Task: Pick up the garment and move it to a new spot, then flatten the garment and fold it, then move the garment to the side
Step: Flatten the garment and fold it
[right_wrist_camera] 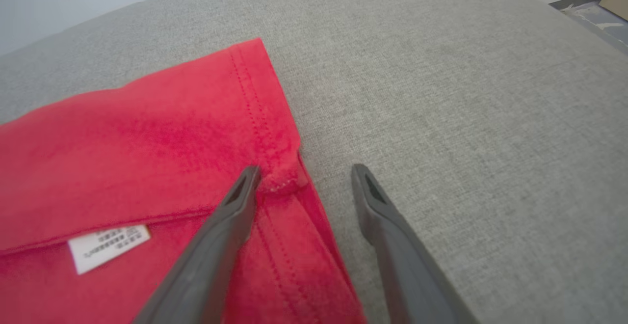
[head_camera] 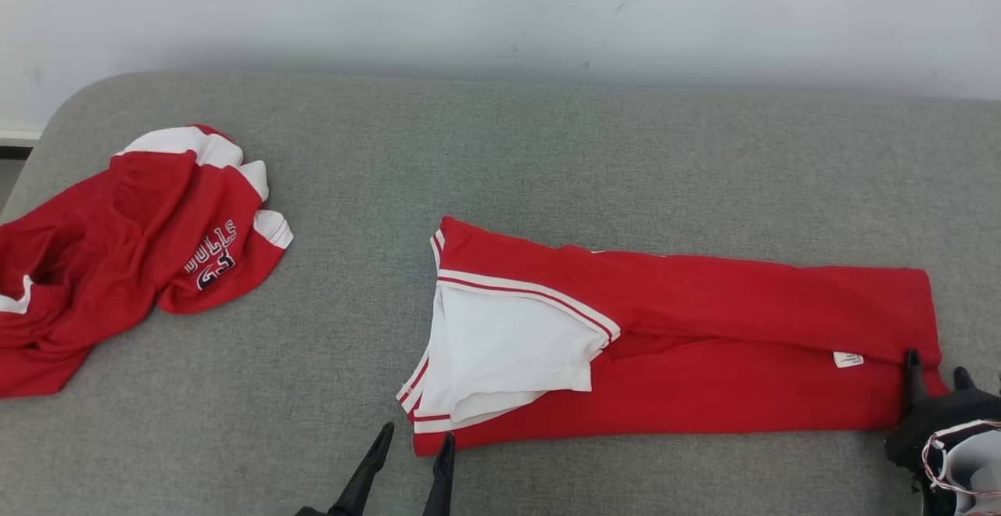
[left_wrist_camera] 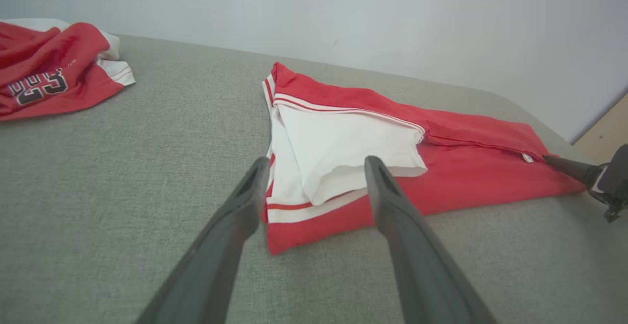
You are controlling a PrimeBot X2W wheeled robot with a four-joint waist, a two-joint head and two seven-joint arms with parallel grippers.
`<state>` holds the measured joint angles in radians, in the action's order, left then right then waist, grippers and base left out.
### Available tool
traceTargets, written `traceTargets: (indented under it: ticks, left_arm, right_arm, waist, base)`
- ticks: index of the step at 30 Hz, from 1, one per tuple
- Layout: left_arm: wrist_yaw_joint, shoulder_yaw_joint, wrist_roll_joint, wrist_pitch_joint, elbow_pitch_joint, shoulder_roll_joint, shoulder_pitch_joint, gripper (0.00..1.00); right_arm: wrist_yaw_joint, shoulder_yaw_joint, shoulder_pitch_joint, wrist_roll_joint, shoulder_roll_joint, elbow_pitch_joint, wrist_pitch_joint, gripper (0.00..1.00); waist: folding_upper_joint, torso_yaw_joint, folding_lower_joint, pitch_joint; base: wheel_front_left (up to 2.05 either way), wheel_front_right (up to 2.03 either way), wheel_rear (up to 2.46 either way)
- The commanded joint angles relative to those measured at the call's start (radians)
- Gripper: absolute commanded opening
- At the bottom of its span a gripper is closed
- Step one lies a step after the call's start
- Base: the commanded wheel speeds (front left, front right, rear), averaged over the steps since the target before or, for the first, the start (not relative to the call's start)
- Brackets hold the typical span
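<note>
Your left pincer stands spread at a corner of the folded red-and-white fabric garment; right pincer, also spread (empty), straddles its hem.

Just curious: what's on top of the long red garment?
On the garment, a white flap covers the left end; a white label sits near the right end. What's beneath the flap is hidden.
</note>
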<state>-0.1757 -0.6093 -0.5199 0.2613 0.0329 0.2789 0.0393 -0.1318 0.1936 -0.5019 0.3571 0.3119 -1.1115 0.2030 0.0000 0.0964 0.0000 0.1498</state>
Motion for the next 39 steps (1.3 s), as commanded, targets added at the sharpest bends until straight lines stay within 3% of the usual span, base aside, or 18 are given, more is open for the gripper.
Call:
traceTargets:
  ticks: [1,2,4,6,9,17,24,28,35,39]
  left_arm:
    - [0.001,-0.001,0.010,0.004,0.000,-0.003,-0.010,1.00]
    - [0.003,-0.003,0.010,0.004,0.001,-0.002,-0.009,1.00]
    - [0.006,-0.005,0.009,0.004,0.002,-0.002,-0.006,1.00]
    - [0.007,-0.006,0.004,0.004,0.002,-0.004,-0.002,1.00]
    - [0.015,-0.008,-0.004,0.003,0.006,-0.005,0.006,1.00]
    - [0.004,0.001,-0.011,0.003,0.003,-0.003,0.000,1.00]
    - [0.002,0.013,-0.019,0.003,0.002,-0.012,-0.010,1.00]
    - [0.006,0.022,-0.024,0.004,0.007,-0.016,-0.012,1.00]
    - [0.016,0.048,-0.026,0.004,0.009,-0.033,-0.016,1.00]
    - [0.033,0.055,-0.021,0.004,0.010,-0.043,-0.016,1.00]
  right_arm:
    - [0.002,0.003,0.016,-0.011,-0.010,-0.010,-0.004,0.91]
    - [0.002,0.007,0.016,-0.014,-0.015,-0.013,-0.005,0.79]
    - [0.002,0.012,0.011,-0.021,-0.021,-0.021,-0.015,0.45]
    - [0.003,0.016,0.006,-0.024,-0.019,-0.025,-0.017,0.31]
    - [0.003,0.019,-0.002,-0.029,-0.015,-0.036,-0.029,0.00]
    - [0.003,0.024,-0.027,-0.013,0.031,-0.001,-0.020,0.00]
    - [0.003,-0.020,-0.054,0.006,0.060,0.112,-0.066,0.00]
    - [0.002,-0.083,-0.032,0.075,0.035,0.265,-0.136,0.00]
    - [0.002,-0.184,0.083,0.208,-0.020,0.685,-0.310,0.00]
    - [0.002,-0.232,0.143,0.203,-0.064,0.885,-0.394,0.00]
  waist:
    - [0.0000,-0.004,0.0000,-0.001]
    - [0.0000,-0.006,0.0000,-0.001]
    - [0.0000,-0.006,0.0000,0.001]
    - [0.0000,-0.004,0.0000,0.002]
    - [0.0000,0.007,0.0000,0.002]
    - [0.0000,0.020,0.0000,-0.005]
    - [0.0000,0.004,0.0000,-0.012]
    - [0.0000,-0.006,0.0000,-0.020]
    - [0.0000,-0.008,0.0000,-0.037]
    - [0.0000,0.004,0.0000,-0.046]
  base:
    - [0.00,0.00,0.00]
    - [0.00,0.00,0.00]
    - [0.00,0.00,0.00]
    - [0.00,0.00,0.00]
    - [0.00,0.00,0.00]
    - [0.00,0.00,0.00]
    - [0.00,0.00,0.00]
    - [0.00,0.00,0.00]
    - [0.00,0.00,0.00]
    - [0.00,0.00,0.00]
